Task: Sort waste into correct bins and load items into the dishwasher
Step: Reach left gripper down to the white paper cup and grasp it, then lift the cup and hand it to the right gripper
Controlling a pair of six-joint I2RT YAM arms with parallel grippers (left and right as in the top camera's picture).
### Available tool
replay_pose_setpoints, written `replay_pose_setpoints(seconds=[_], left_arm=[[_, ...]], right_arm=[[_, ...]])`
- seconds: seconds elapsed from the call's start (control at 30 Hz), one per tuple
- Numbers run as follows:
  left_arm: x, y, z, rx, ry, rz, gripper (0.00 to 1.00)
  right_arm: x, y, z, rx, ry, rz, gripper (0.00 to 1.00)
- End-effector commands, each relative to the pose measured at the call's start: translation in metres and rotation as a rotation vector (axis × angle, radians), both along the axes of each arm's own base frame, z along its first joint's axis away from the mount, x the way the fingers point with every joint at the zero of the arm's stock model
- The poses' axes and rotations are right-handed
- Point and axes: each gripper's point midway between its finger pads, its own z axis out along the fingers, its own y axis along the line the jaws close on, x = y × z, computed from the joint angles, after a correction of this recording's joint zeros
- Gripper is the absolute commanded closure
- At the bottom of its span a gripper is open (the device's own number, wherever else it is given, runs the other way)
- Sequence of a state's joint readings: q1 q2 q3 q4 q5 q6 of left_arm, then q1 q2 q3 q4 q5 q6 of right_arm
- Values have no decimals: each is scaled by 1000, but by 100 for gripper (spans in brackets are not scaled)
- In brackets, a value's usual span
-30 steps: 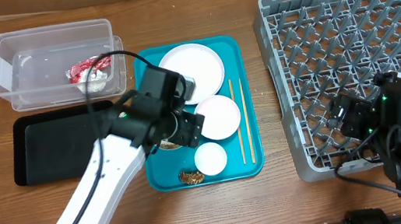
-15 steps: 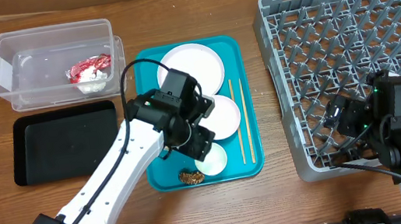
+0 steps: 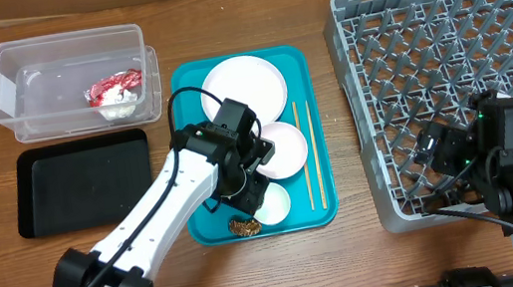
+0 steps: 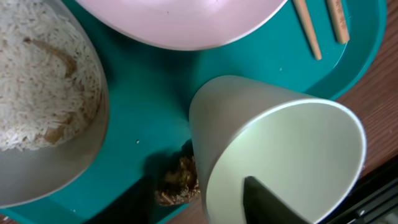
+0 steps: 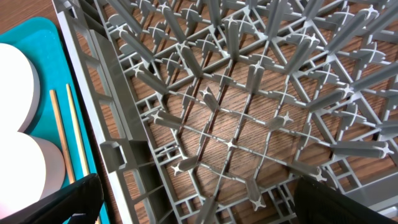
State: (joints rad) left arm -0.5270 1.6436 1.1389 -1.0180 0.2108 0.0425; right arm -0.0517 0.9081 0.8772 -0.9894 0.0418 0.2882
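**Cup (image 4: 273, 143) at the left end effector (image 3: 251, 187) on the teal tray (image 3: 305, 76)**

One dark finger (image 4: 267, 202) of the left end effector sits inside the mouth of the cup. The pictures do not show whether the end effector is pinching the cup's wall. The cup is near the front edge of the teal tray, just beside a brown food lump (image 4: 177, 183). A bowl of rice (image 4: 43, 93) lies close by, a pink bowl (image 4: 186, 18) lies beyond, and chopsticks (image 3: 308, 151) run along the tray's right side. A white plate (image 3: 246, 83) fills the far end. To the left lie a black tray (image 3: 81, 183) and a clear tub (image 3: 17, 87) holding a red-and-white wrapper (image 3: 113, 85) and a tissue (image 3: 121, 107). The right end effector (image 5: 199, 211), fingers spread wide, hovers over the grey dish rack (image 5: 249, 93) on the wooden tabletop (image 3: 219, 18).
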Motion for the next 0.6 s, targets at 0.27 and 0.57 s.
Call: replay_pose_setpoints(seconds=[0.27, 0.57], left_arm=[[22, -21, 13, -75, -29, 22, 96], [72, -51, 102, -428, -95, 66, 96]], right_arm=[[2, -3, 9, -9, -21, -14, 0], [20, -13, 24, -41, -115, -65, 0]])
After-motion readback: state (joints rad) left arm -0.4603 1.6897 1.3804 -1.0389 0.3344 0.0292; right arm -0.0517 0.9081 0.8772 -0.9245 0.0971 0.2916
